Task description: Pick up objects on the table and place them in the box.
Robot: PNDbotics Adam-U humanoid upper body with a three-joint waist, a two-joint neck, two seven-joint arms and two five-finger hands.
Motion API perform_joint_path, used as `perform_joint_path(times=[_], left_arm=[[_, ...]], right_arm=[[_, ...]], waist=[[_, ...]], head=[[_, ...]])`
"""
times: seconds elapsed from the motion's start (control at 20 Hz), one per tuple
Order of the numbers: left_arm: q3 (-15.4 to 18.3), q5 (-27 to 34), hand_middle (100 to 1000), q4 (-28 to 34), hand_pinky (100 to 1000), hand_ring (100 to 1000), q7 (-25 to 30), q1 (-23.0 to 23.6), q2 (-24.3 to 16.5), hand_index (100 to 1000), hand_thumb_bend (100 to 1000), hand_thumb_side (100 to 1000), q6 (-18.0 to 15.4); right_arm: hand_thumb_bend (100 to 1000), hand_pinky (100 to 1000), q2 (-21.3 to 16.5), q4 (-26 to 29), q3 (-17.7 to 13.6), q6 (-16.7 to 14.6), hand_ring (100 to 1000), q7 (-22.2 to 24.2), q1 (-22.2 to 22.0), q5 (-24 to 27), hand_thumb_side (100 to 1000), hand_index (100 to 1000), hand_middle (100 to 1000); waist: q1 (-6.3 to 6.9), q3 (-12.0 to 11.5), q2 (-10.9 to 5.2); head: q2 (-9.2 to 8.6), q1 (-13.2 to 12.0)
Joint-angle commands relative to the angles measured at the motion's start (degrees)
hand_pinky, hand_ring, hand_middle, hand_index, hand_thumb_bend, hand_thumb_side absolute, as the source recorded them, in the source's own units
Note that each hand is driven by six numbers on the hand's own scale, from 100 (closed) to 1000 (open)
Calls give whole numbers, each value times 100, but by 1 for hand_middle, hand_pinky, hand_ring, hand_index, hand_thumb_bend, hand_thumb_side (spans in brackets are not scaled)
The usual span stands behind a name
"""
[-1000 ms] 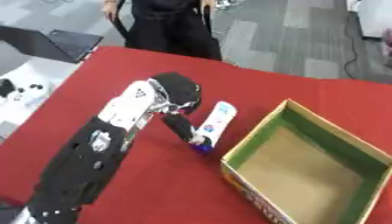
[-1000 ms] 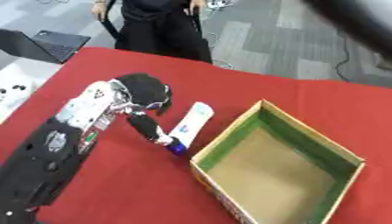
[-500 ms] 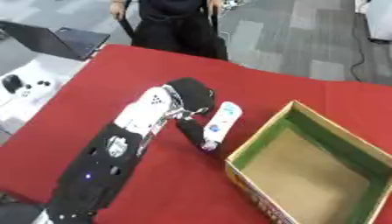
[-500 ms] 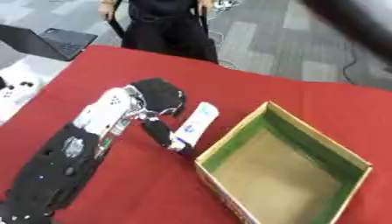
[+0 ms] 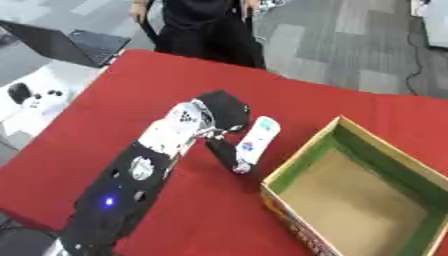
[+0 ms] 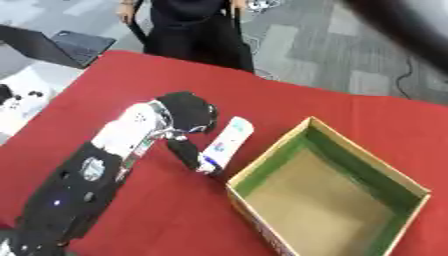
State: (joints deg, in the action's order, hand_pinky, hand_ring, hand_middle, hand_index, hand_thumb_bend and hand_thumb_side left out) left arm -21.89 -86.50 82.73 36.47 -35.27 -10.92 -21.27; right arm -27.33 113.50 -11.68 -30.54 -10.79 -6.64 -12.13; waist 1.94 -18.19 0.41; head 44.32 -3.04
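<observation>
- On the red table [image 5: 131, 90], near its middle: white tube [image 5: 254, 142], elongated, with a coloured label and a darker end nearest the camera. It lies flat on the cloth, long axis running from the far right towards the near left, just beside the box's near-left corner but apart from it.
- To the right of the tube: cardboard box [image 5: 302, 162], open-topped, green on the inside walls, brown floor, printed outer face. Nothing shows inside it. It stands with its mouth upward, so in my judgement it is set to receive a drop from above.
- Coming in from the lower left: left hand [image 5: 223, 112], black, at the end of a black-and-white forearm. It sits just left of the tube.
- Hand state: one dark finger [image 6: 185, 152] slants down to the tube's near end, touching or very nearly touching it. The picture blurs here, so I cannot tell whether the other fingers curl round the tube or how far the hand is spread.
- Reason for the pose, as a judgement: the hand is set alongside the tube to close on it from the side; the tube rests on the table, not yet lifted.
- Right hand: not in the left view; the blurred dark shape at the top right of the right view is probably it, close to the camera.
</observation>
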Motion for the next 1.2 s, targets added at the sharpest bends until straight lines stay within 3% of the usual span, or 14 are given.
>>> perform_joint_path(times=[0.05, 1.2], left_arm=[[75, -113, 765, -6, 292, 733, -51, -61, 16, 674, 492, 1000, 24], [237, -967, 777, -1211, 327, 768, -420, -561, 216, 678, 523, 1000, 37]], right_arm=[[157, 139, -98, 110, -34, 4, 307, -15, -4, -14, 987, 411, 381], [156, 139, -142, 110, -21, 4, 307, 55, 48, 17, 987, 408, 381]], waist=[[-19, -13, -64], [10, 40, -52]], head=[[-21, -3], [-21, -108]])
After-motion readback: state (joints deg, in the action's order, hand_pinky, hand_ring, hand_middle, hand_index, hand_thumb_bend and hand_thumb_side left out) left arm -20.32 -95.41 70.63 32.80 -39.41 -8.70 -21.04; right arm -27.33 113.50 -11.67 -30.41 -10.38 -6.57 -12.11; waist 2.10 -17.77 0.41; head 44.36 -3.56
